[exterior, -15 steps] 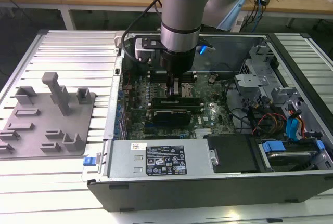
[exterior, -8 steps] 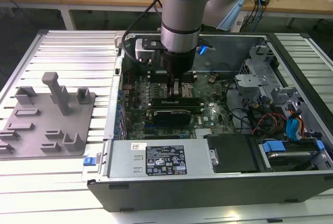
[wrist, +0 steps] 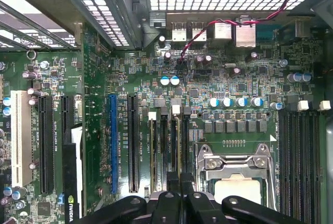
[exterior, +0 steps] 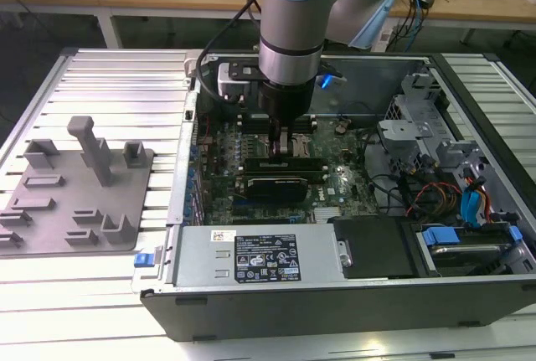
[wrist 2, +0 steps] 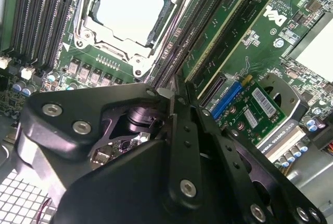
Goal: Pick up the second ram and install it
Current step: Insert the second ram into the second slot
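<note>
Down inside the case [exterior: 251, 306], the pincer [wrist: 179, 181] grips the second ram [wrist: 177, 141], edge-on over the motherboard [wrist: 234, 78].

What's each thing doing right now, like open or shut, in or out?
computer case: lying flat, side open.
second ram: upright at a slot beside the CPU socket.
CPU socket: frame closed, chip uncovered.
gripper: shut on the second ram, inside the computer case.
grey holder tray: flat, outside the computer case.
</note>
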Available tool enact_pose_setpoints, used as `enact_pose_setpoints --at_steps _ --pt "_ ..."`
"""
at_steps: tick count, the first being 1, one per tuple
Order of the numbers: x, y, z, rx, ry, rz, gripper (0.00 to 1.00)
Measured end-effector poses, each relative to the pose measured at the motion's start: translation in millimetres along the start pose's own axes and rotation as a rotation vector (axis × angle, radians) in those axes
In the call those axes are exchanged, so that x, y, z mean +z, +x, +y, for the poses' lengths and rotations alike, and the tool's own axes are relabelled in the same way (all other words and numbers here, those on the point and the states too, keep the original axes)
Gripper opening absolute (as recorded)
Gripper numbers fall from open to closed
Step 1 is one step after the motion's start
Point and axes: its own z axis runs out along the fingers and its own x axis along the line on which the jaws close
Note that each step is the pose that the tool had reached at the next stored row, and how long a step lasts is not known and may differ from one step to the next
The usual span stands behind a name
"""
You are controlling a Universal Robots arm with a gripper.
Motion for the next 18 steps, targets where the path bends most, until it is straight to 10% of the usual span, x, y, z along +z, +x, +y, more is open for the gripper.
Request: enact_pose_setpoints --at_steps 18 --pt "0.1 0.2 -0.9 -0.007 0.0 -0.0008 0.09"
